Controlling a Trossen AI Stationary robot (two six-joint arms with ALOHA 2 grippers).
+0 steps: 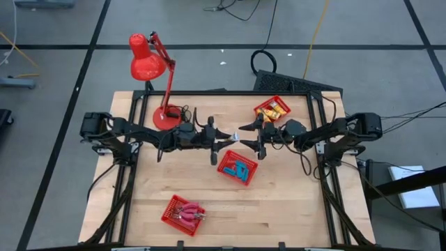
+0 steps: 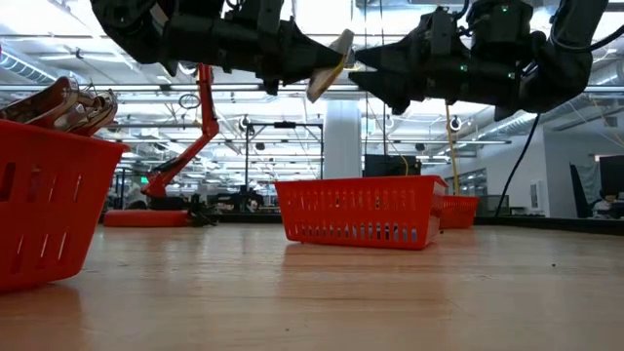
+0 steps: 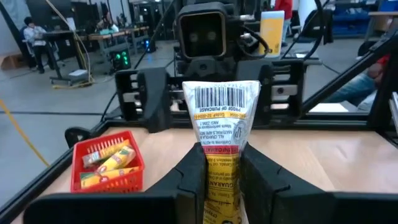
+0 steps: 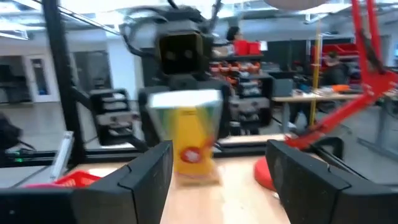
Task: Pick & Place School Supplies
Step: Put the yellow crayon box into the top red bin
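**Mid-air handover over the counter**

The left pincer [image 3: 221,180] is clamping a yellow packet [image 3: 221,134] by one end and holding it up above the middle of the counter [image 1: 279,209]. The right pincer [image 4: 217,180] is facing it with fingers spread wide, the packet's free end sitting just in front of them, not yet between them. This looks like a handover in progress. Next, the right pincer would need to be closing on the free end before the left lets go. The packet's long axis is running mostly upright, barcode end up and leaning toward the right pincer, with the packet basket [image 1: 272,109] waiting near the right arm.
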